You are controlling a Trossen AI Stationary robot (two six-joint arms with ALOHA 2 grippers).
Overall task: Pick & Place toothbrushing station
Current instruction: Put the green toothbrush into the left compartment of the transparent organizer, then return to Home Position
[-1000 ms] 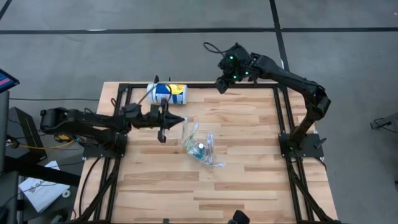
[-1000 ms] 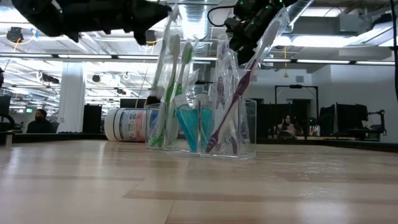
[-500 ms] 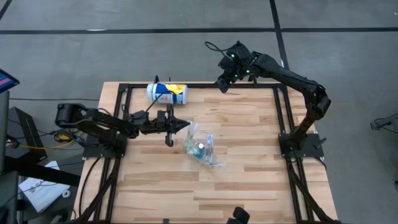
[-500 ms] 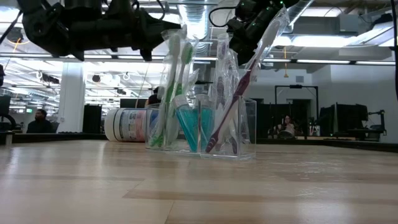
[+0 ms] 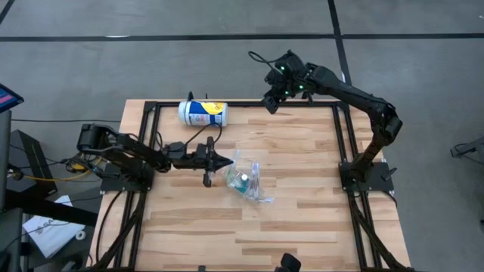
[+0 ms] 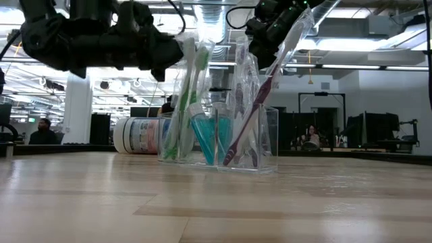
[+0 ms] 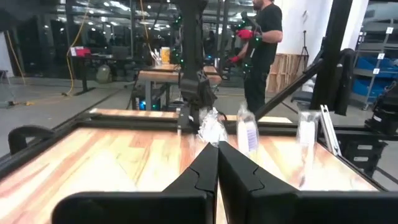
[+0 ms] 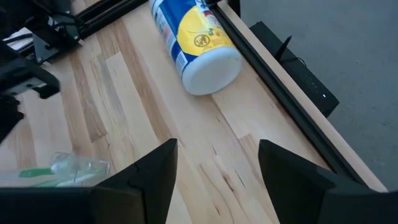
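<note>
The toothbrushing station stands on its base mid-table: a clear cup holding wrapped green and pink toothbrushes and blue toothpaste tubes, which lean on its rim. My left gripper is shut and level, its tips just left of the brush tops; the left wrist view shows the shut fingers and the brushes beyond them. My right gripper hangs open, high over the table's far edge. My left gripper comes level from the table's left, its shut tips beside the tops of the wrapped toothbrushes. I cannot tell whether they touch the wrappers.
A white, blue and yellow canister lies on its side by the far rail. A black frame rims the table. Bare wood spreads near and right of the cup. People show in the room beyond.
My left gripper, shut all the while, has sunk and gone toward the table's near edge, coming level beside the toothbrush tops. The cup has stayed where it was, but the leftmost wrapped brush has shifted, its top now lower.
</note>
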